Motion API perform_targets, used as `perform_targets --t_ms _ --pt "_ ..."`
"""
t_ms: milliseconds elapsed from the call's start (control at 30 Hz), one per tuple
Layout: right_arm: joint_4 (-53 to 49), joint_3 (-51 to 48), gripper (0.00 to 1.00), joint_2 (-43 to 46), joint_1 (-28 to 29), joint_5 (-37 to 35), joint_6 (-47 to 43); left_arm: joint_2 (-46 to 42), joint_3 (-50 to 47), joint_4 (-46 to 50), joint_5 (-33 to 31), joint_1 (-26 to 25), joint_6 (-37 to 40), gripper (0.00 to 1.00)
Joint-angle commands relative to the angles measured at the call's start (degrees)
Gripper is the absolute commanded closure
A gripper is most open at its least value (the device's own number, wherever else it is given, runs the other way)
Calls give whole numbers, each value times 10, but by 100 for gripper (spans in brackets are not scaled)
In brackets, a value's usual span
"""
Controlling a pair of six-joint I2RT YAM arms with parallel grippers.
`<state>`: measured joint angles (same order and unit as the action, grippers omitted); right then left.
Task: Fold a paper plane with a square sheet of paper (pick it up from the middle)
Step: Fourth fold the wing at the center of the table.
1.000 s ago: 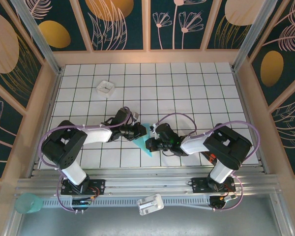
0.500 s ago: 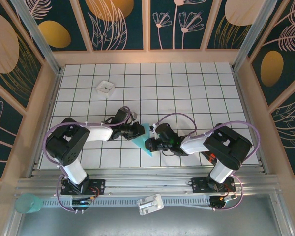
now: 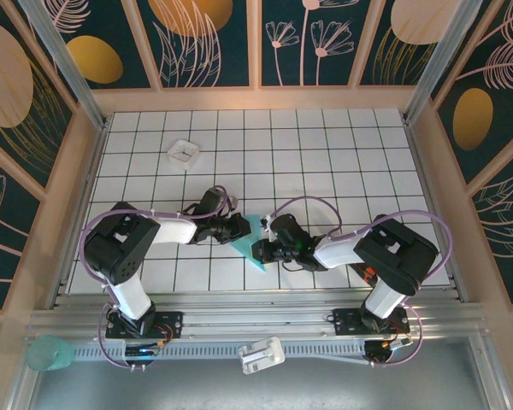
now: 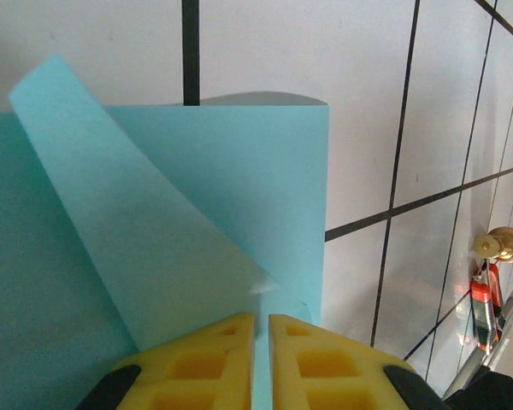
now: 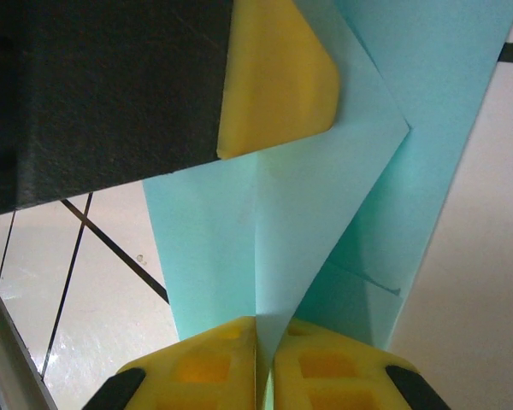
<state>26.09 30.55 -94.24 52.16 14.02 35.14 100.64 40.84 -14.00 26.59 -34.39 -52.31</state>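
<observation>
Paper, turquoise and already partly folded, lies on the white grid table near the front edge, right between my two arms. My left gripper reaches in from the left. On the left wrist view its yellow pads are pinched together with only a sliver between them, and a lifted flap curls off the flat layer and runs down into that pinch, so I'm clamped on the paper there. My right gripper meets it from the other side. On the right wrist view its pads are slightly open around a raised crease, with paper layers fanning out to either side. One of my left pads sits on the sheet just beyond. Well apart, toward the far left, sits a small white tray.
</observation>
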Motion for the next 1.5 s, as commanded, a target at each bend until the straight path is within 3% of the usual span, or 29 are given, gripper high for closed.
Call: perform_targets --t_ms 0,633,1200,1467 --pt "-45 -10 87 7 -5 -16 4 16 -6 -7 -7 6 19 86" --pt "-79 -28 79 85 -7 -17 11 21 -18 -16 -3 7 30 87" --pt "-54 -51 92 62 -6 -19 33 14 -22 -20 -6 7 31 86" --pt "-56 -48 90 71 -5 -20 30 14 -18 -24 -3 7 28 86"
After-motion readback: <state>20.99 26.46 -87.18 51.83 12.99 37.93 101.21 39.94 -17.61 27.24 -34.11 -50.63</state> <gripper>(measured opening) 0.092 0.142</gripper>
